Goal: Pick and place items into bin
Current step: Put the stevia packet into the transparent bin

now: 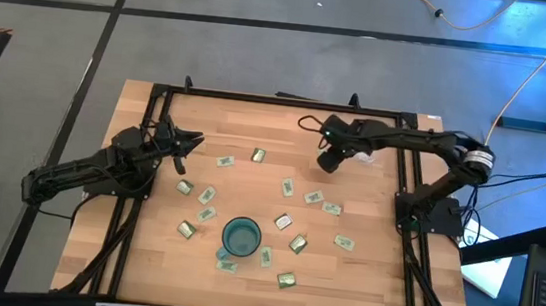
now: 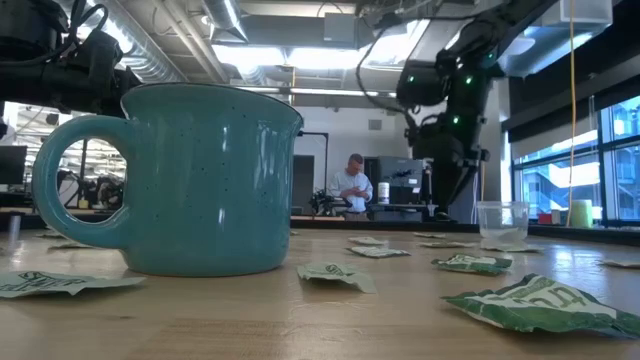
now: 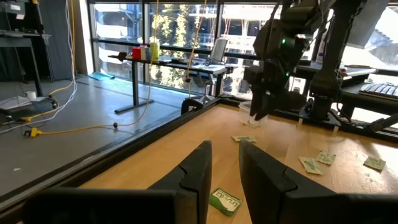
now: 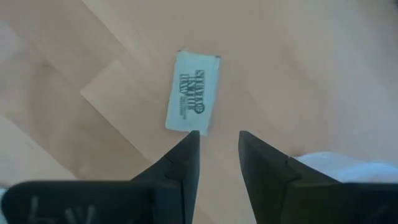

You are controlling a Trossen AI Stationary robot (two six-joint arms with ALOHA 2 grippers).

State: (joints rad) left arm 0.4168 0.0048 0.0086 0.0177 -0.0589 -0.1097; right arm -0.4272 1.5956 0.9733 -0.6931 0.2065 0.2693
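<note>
Several small light green and yellowish packets (image 1: 288, 188) lie flat and scattered over the wooden table around a teal mug (image 1: 241, 236). The bin, a small translucent cup (image 3: 252, 113), stands near the far right of the table, right beside my right gripper (image 1: 330, 162). That gripper hangs open above the table, pointing down. One pale packet (image 4: 193, 92) lies flat just beyond its fingertips (image 4: 217, 140), untouched. My left gripper (image 1: 194, 143) hovers open over the table's far left part, with a green packet (image 3: 225, 201) on the wood below its fingers.
The teal mug (image 2: 205, 180) stands near the table's near edge, ringed by packets (image 2: 530, 303). A dark frame (image 1: 278, 101) runs along the table's far edge and sides. A person (image 2: 352, 188) sits in the room beyond the table.
</note>
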